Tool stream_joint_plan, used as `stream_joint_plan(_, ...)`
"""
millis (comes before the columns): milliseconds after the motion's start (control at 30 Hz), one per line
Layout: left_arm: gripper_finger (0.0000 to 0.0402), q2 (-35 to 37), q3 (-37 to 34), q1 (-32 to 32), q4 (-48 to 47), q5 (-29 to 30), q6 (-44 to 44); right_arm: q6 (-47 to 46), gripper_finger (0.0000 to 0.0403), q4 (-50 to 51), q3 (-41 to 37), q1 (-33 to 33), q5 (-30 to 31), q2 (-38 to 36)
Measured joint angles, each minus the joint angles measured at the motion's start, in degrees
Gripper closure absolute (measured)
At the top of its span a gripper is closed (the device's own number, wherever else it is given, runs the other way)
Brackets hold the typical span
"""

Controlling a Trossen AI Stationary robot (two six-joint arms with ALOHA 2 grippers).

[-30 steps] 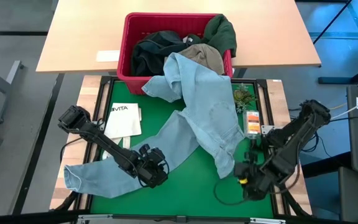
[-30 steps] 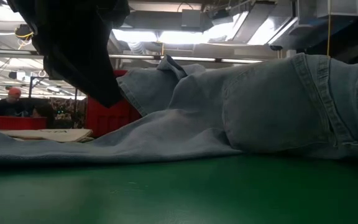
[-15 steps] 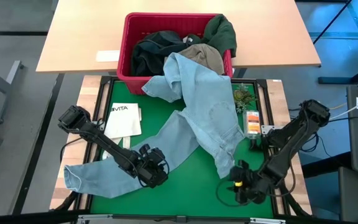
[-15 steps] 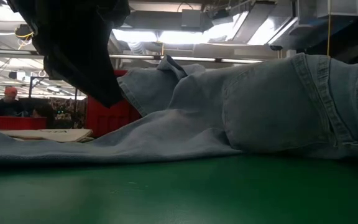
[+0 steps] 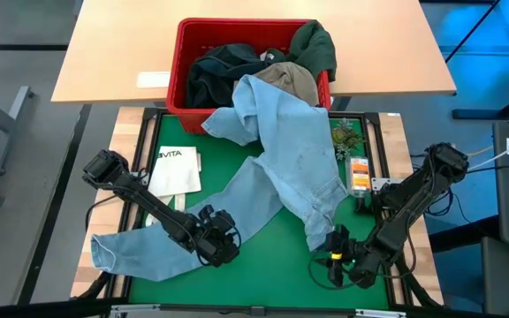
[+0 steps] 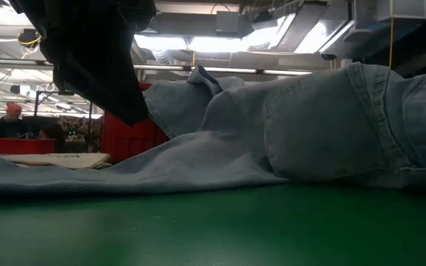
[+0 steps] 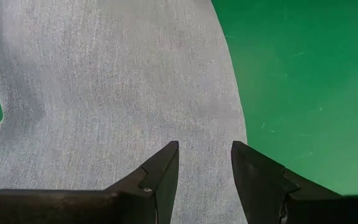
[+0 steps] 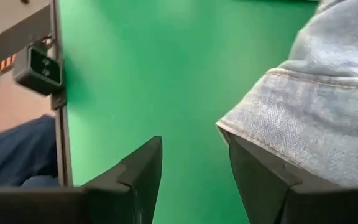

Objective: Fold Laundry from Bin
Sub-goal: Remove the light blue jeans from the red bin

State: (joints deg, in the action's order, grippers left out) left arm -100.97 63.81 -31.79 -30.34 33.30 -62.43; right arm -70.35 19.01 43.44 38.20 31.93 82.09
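Light blue jeans (image 5: 281,159) hang over the front rim of the red bin (image 5: 177,62) and spread down across the green mat. One leg runs toward the near left corner. In the bin lie dark, khaki and dark green garments (image 5: 263,66). My left gripper (image 5: 226,251) stands open over that leg (image 7: 104,93); its fingers show no hold. My right gripper (image 5: 330,261) is open and low beside the jeans' near right end (image 8: 316,106), whose stitched edge sits just beyond one fingertip.
A white tote bag (image 5: 177,170) lies on the mat's left side, by the left arm. A small green plant-like thing (image 5: 346,137) and an orange packet (image 5: 358,172) sit at the mat's right edge. A person (image 6: 9,118) shows far off in the room.
My right gripper has come down toward the mat and a little toward the jeans' near right end, tipping and rolling as it went; its fingers stay open.
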Motion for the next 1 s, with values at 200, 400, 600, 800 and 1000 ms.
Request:
stream_joint_plan(200, 0.026, 0.0, 0.0, 0.0, 0.1, 0.0, 0.0, -5.8, 0.0217, -0.6, -0.1, -0.4, 0.5, 4.5)
stream_joint_plan(400, 0.026, 0.0, 0.0, -0.3, 0.1, 0.0, 0.0, -4.7, 0.0217, -5.1, -0.1, -0.3, -4.9, 7.0)
stream_joint_plan(600, 0.026, 0.0, 0.0, -0.3, 0.1, 0.0, 0.0, -4.0, 0.0217, -6.1, 0.0, -0.3, -0.4, 9.0)
stream_joint_plan(800, 0.026, 0.0, 0.0, -0.3, 0.1, 0.0, 0.0, -2.8, 0.0217, -6.1, 0.0, -0.3, 6.1, 10.1)
stream_joint_plan(1000, 0.026, 0.0, 0.0, -0.3, 0.1, 0.0, 0.0, 2.9, 0.0217, -6.1, 0.0, -0.3, 10.7, 10.1)
